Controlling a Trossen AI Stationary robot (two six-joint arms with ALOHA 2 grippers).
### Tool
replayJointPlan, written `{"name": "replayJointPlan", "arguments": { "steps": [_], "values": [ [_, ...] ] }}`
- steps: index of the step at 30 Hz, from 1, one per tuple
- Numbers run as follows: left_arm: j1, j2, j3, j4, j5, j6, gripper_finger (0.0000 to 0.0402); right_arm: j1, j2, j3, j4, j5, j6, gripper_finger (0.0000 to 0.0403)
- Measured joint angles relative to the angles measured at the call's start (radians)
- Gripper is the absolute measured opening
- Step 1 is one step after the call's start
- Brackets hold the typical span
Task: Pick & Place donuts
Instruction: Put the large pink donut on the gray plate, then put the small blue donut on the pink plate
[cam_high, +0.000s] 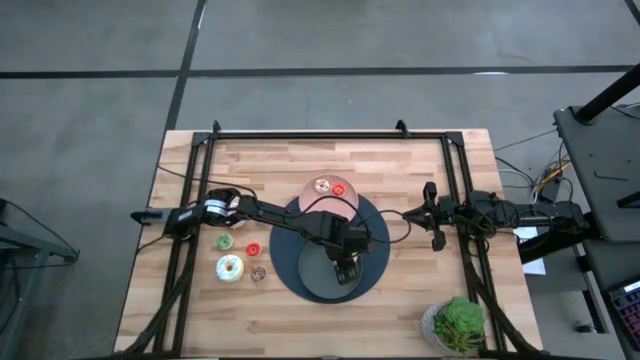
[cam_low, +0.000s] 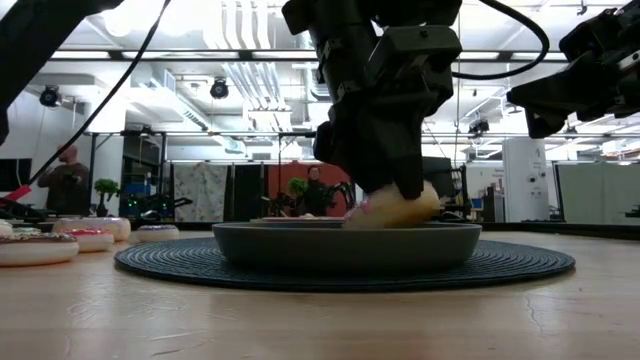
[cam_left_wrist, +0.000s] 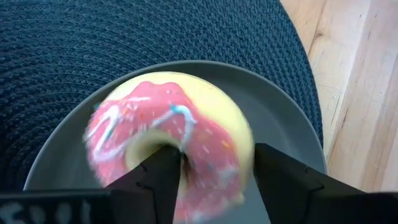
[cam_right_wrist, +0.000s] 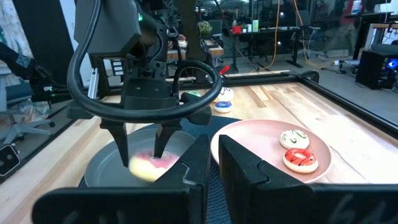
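Placing step, near the end. Left gripper (cam_high: 346, 271) hung low over the grey plate (cam_high: 310, 285), clamped on the pink donut (cam_left_wrist: 171, 140): one finger through the hole, the other outside the rim. Donut sat tilted, lower edge at or just above the plate floor in the low view (cam_low: 392, 211); contact not certain. Plate itself rested on the dark round mat (cam_high: 372, 222).

Right gripper (cam_high: 434, 214) parked above the bare wood to the right of the mat, fingers pressed together, nothing held.

Pink plate (cam_high: 318, 206) at the mat's far edge already carried a red donut (cam_high: 339, 188) and a pale one (cam_high: 322, 185). Left of the mat, on the table: white sprinkled donut (cam_high: 229, 267), green one (cam_high: 225, 241), another small red one (cam_high: 252, 249), tan one (cam_high: 259, 273).

Next, probably: settle the last bit down, spread the fingers, lift straight up so the inner finger clears the hole without dragging the donut. Then over to the loose ones on the left.
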Motion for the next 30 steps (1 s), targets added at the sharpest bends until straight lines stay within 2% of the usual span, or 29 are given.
{"name": "replayJointPlan", "arguments": {
  "steps": [6, 16, 30],
  "values": [
    [0.0, 0.0, 0.0, 0.0, 0.0, 0.001, 0.0203, 0.0, 0.0, 0.0, 0.0, 0.0, 0.0, 0.0029],
    [0.0, 0.0, 0.001, -0.004, 0.0, 0.002, 0.0204, 0.0, 0.0, 0.0, 0.0, 0.0, 0.0, 0.0029],
    [0.002, -0.038, 0.061, -0.098, 0.0, 0.025, 0.0204, 0.0, 0.0, 0.0, 0.0, 0.0, 0.0, 0.0029]
  ]
}}
